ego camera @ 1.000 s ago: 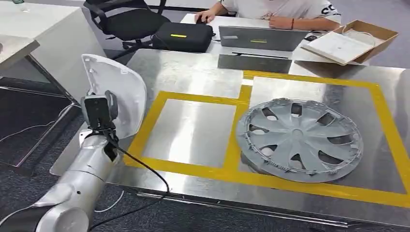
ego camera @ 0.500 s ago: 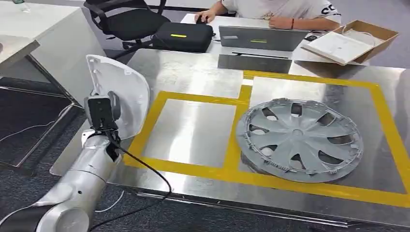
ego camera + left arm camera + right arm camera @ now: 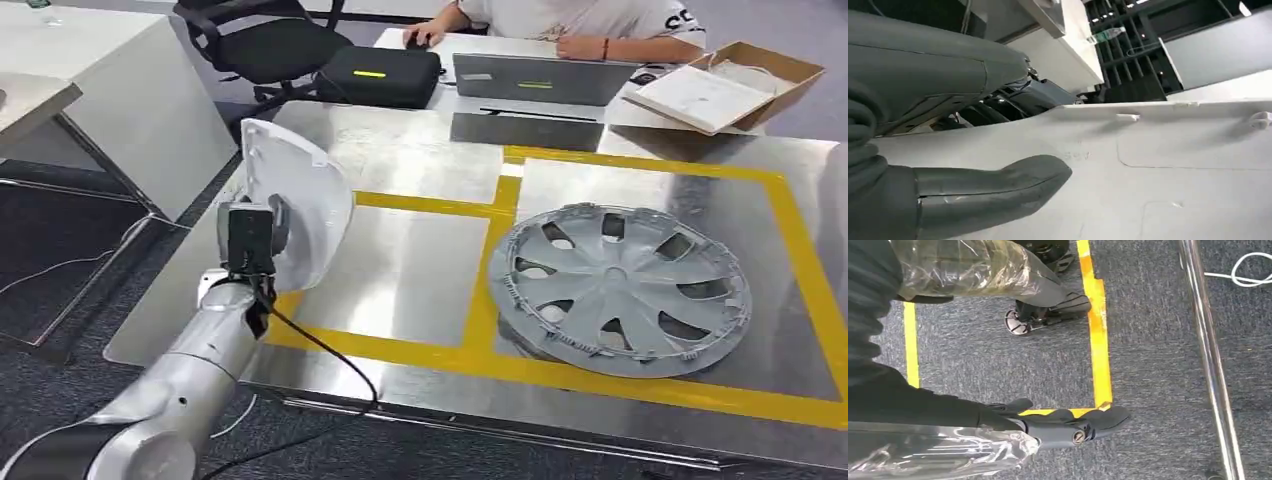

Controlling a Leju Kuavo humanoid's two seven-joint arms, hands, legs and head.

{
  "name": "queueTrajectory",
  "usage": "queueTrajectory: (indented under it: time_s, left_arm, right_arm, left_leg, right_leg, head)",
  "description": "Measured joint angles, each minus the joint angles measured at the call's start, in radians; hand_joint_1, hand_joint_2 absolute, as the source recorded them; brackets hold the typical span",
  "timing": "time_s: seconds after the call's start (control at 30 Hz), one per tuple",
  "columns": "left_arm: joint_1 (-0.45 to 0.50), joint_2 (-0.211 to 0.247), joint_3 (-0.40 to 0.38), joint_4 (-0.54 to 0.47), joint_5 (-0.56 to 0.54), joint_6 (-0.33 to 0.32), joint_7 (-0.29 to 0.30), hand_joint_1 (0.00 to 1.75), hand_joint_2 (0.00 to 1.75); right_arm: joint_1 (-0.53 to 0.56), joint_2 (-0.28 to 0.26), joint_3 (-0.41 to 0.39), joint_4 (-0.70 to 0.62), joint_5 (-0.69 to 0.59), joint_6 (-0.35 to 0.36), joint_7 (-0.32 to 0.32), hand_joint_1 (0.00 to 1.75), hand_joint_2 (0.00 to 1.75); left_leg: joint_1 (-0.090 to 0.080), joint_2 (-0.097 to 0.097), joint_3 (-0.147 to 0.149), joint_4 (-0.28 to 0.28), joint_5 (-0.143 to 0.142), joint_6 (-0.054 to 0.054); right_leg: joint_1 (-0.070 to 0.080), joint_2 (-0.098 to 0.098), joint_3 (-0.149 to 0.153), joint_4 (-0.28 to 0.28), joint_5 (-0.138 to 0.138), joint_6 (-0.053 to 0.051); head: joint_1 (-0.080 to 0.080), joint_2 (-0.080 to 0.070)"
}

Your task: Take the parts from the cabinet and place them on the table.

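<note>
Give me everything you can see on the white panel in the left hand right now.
The white panel is a curved, smooth shell that looks like moulded plastic, with a rounded outline, small tabs along its edge and faint moulded outlines on its face. It stands nearly upright, held off the steel table over the left yellow-taped box. The left hand grips it, thumb pressed flat on its face.

Left hand (image 3: 923, 150): grey, gripping white panel (image 3: 1158, 175); thick thumb (image 3: 998, 187) pressed flat on the panel's face, darker fingers (image 3: 1013, 100) reaching over its far edge. Panel surface: smooth, with faint moulded outlines and 3 small raised tabs near the edge. Beyond the edge: white cabinet (image 3: 1068, 55) and dark shelving (image 3: 1128, 45) with a bottle (image 3: 1108, 34).
</note>
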Motion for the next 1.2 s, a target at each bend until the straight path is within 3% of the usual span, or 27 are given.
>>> queueTrajectory:
  time_s: [0.53,1.2]
  left_arm:
    - [-0.005,-0.049,-0.053,0.065,-0.032,0.029,-0.016,1.75,1.75]
    - [0.024,-0.026,-0.034,0.119,0.000,0.034,-0.021,1.75,1.75]
  right_arm:
    - [0.000,0.000,0.000,0.000,0.000,0.008,-0.002,0.00,1.75]
    - [0.001,0.000,0.000,0.000,-0.010,0.007,-0.008,0.00,1.75]
  left_leg:
    - [0.000,0.000,0.000,0.000,0.000,0.000]
    - [0.000,0.000,-0.001,0.000,0.000,0.000]
  right_leg:
    - [0.000,0.000,0.000,0.000,0.000,0.000]
    - [0.000,0.000,0.000,0.000,0.000,0.000]
  head:
    - [0.000,0.000]
    - [0.000,0.000]
